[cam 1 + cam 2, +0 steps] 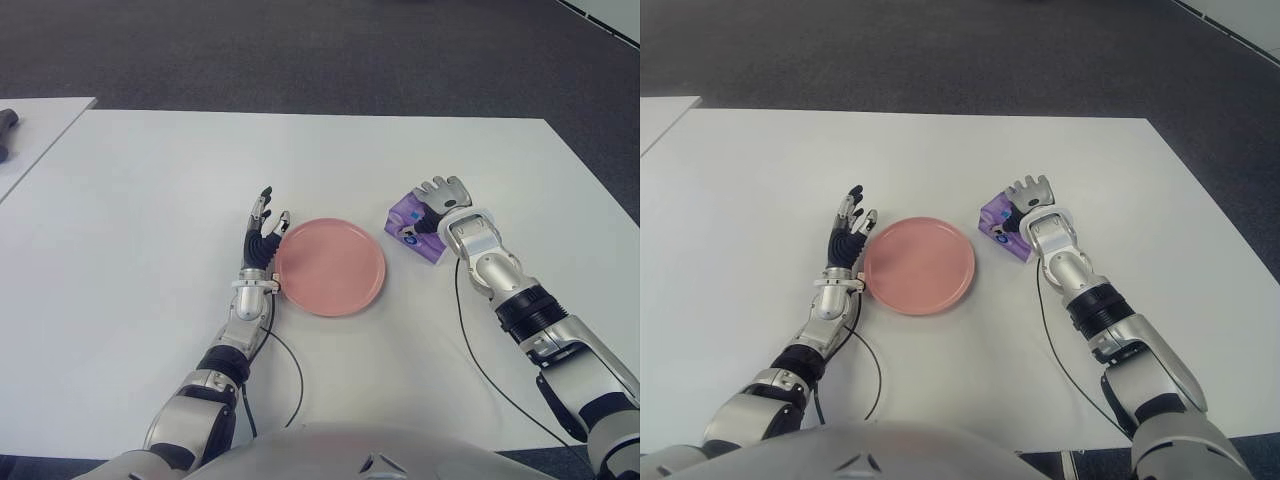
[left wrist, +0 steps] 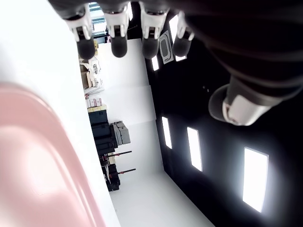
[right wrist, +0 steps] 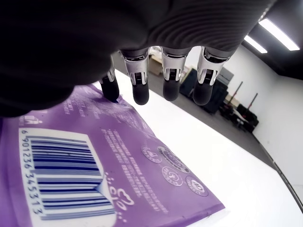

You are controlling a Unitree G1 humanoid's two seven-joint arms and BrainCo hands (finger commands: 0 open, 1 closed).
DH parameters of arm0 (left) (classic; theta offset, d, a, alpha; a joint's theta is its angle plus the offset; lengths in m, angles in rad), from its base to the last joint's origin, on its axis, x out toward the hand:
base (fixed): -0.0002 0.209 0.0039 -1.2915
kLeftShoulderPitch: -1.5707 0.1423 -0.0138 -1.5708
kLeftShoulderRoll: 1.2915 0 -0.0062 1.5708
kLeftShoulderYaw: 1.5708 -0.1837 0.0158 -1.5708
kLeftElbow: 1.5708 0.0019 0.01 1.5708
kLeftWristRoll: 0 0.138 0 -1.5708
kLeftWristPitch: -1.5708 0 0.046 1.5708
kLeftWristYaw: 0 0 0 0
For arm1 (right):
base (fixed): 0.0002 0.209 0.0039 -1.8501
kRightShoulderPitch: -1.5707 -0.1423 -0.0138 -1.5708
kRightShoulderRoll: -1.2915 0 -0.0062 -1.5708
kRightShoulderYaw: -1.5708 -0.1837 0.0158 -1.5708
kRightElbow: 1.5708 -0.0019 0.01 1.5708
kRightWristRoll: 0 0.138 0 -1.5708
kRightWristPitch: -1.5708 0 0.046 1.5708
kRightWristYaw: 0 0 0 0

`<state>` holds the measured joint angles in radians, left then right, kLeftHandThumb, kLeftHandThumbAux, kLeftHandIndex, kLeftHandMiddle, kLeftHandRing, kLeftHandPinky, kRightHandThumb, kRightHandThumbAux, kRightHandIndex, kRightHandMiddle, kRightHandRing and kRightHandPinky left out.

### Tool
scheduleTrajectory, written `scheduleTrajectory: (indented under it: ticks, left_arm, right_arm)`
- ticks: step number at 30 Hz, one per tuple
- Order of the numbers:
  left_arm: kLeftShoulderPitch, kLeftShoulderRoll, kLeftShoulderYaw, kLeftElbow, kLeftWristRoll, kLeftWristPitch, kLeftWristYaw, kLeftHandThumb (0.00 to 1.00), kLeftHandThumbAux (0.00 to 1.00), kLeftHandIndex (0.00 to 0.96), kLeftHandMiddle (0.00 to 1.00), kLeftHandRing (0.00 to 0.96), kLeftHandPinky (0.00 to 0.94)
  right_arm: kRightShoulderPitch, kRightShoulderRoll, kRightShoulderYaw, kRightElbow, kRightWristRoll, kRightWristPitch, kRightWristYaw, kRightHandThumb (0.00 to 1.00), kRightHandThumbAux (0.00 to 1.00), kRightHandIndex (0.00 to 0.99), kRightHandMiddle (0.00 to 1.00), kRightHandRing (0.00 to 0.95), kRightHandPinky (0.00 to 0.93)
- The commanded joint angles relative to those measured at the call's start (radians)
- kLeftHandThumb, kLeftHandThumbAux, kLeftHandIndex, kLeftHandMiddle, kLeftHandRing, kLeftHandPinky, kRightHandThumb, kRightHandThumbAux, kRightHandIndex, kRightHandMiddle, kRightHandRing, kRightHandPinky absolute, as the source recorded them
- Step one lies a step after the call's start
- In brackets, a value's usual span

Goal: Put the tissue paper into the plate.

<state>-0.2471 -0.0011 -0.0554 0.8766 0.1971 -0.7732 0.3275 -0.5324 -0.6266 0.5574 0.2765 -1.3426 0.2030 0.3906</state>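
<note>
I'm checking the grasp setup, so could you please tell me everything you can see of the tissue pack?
The tissue pack is a small, soft purple packet in glossy plastic wrap, printed with a white barcode panel, small round icons and a blue mark. It lies flat on the white table, just right of the pink plate and apart from it. The right hand is over it, fingers extended past its far edge; a closed grasp is not visible.

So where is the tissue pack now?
The tissue pack lies on the table, just right of the plate, under the right hand.
</note>
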Motion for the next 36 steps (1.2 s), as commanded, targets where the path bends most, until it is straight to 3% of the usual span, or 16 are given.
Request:
scheduleTrajectory:
  ticks: [1,16,23,30,36]
  left_arm:
    - [0.103,-0.005,-0.008,0.071,0.015,0.012,0.005,0.000,0.464,0.000,0.000,0.000,0.000]
    - [0.111,-0.004,-0.011,0.072,0.021,0.001,0.009,0.000,0.470,0.000,0.000,0.000,0.000]
    - [0.110,-0.007,-0.012,0.076,0.020,0.000,0.008,0.000,0.473,0.000,0.000,0.000,0.000]
    - [0.110,-0.017,-0.012,0.076,0.018,0.011,0.011,0.000,0.485,0.000,0.000,0.000,0.000]
    - [0.107,-0.023,-0.009,0.082,0.011,0.007,0.007,0.000,0.501,0.000,0.000,0.000,0.000]
  right_arm:
    - [0.023,-0.010,0.007,-0.007,0.003,-0.008,0.023,0.286,0.166,0.000,0.000,0.000,0.000]
    - [0.086,-0.041,-0.001,-0.100,0.024,-0.024,0.081,0.289,0.171,0.000,0.000,0.000,0.000]
    - [0.226,-0.033,0.060,-0.165,-0.080,0.012,0.068,0.263,0.199,0.000,0.000,0.000,0.000]
    - [0.231,-0.062,0.135,-0.124,-0.272,0.005,-0.039,0.262,0.266,0.000,0.000,0.000,0.000]
    - [0.238,-0.049,0.162,-0.028,-0.373,0.063,-0.219,0.285,0.341,0.000,0.000,0.000,0.000]
